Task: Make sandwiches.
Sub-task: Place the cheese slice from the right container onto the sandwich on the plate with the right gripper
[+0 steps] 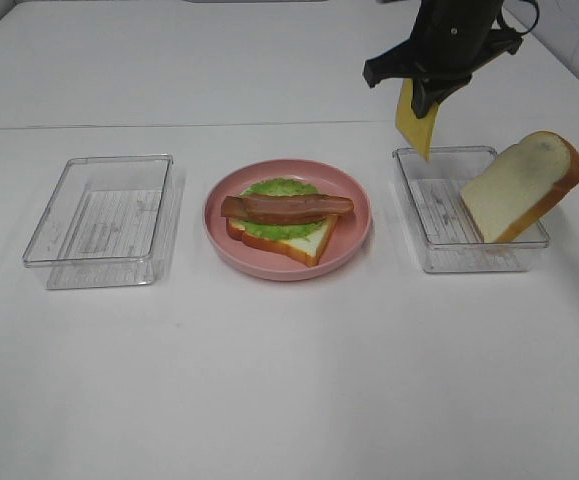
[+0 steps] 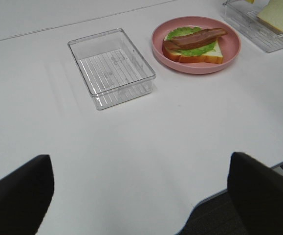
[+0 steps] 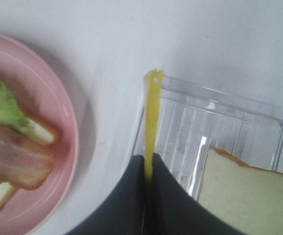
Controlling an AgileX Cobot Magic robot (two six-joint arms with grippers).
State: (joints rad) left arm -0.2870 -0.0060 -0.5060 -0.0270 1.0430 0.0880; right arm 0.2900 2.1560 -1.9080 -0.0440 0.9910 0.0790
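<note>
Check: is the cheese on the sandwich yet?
No, the cheese hangs pinched in the right tool, apart from the sandwich.

Bright even light, white tabletop (image 1: 289, 380) kinda washed out, shadows soft. Right wrist view's blurry around the thin yellow cheese slice (image 3: 151, 122).

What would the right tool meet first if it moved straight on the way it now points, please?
Probably the left rim of the clear container: the cheese slice hanging from the right tool would touch there first, though depth is unclear.
</note>
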